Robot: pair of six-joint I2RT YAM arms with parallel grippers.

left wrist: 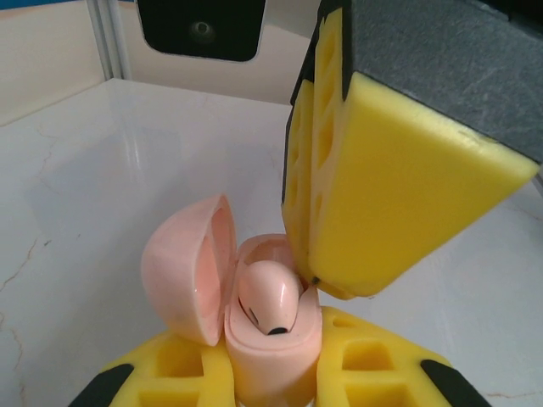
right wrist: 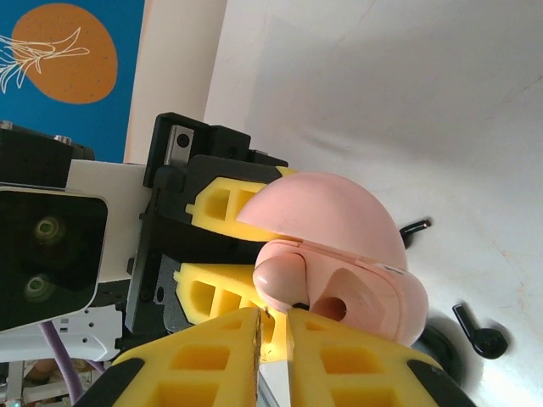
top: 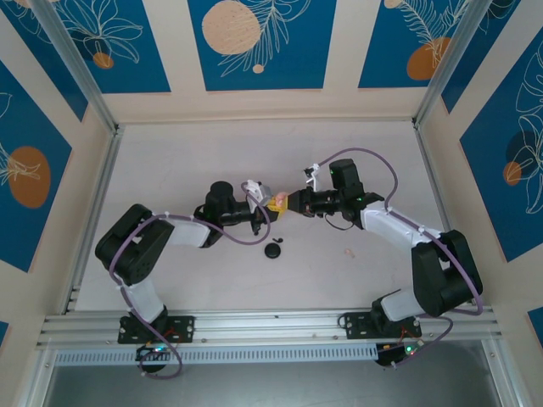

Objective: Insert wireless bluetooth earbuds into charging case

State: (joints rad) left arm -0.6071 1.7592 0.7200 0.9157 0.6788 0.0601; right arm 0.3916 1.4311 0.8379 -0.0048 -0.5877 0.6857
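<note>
Top view: both arms meet over the middle of the surface [top: 170, 161]. A black case [top: 273, 250] lies closed just toward the near edge from them. A loose pale pink bud [top: 348, 252] lies further toward the right edge, well apart. The left tool [top: 261, 210] and right tool [top: 287, 203] sit tip to tip, with the pink charging case [top: 277, 202] between them.

Left wrist view: the left tool [left wrist: 271, 377] is clenched on the pink charging case [left wrist: 271, 356], which stands upright. Its lid [left wrist: 191, 271] is swung open to the left. One pink earbud [left wrist: 270, 298] sits in a socket. The right tool [left wrist: 318, 281] comes in from above, fingers pressed together, tip touching the case rim beside that bud.

Right wrist view: the right tool [right wrist: 271, 326] has a slit-thin gap with nothing visible in it, tips at the case's [right wrist: 373, 288] open mouth. The earbud [right wrist: 278, 278] is seated, and the socket [right wrist: 331, 307] beside it is empty. A black earbud [right wrist: 479, 332] lies on the surface past the case.
</note>
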